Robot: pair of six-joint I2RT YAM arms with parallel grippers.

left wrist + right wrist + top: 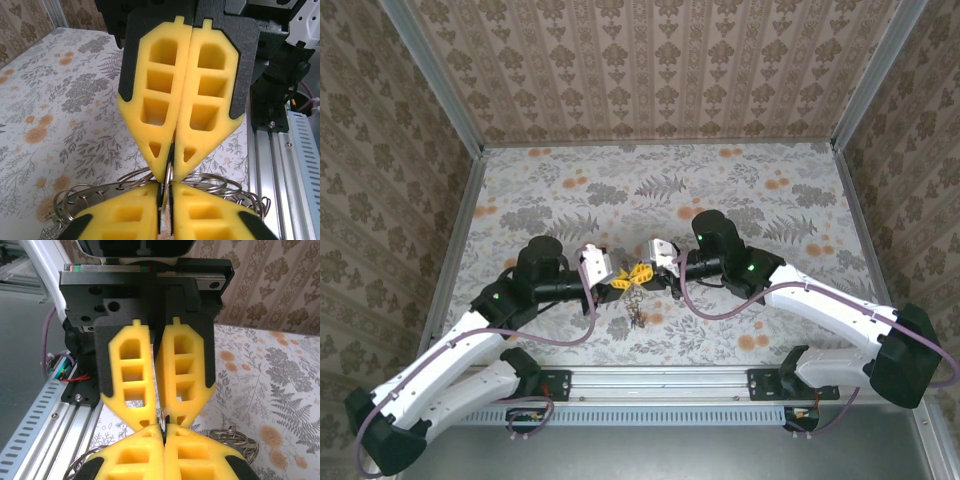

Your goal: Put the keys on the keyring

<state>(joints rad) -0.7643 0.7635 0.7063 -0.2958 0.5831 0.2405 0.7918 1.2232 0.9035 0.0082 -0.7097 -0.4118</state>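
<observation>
My left gripper (pixel 628 279) and right gripper (pixel 645 272) meet tip to tip above the near middle of the table. The right is shut and the left is still closing on one thin metal loop of the keyring, which stands edge-on between the two pairs of yellow fingers. In the left wrist view my own tips (pixel 166 189) are at the bottom and the keyring's wire loops (pixel 220 181) fan out to both sides. From the right wrist, more keyring loops (pixel 232 436) lie to the right of my tips (pixel 163 429). A small dark bunch (pixel 637 318) dangles under the tips; it is too small to show whether it holds the keys.
The floral tablecloth (pixel 660 190) spreads behind and beside the grippers. An aluminium rail (pixel 660 378) runs along the near edge just below the hanging bunch. Patterned walls (pixel 650 60) close in the back and both sides.
</observation>
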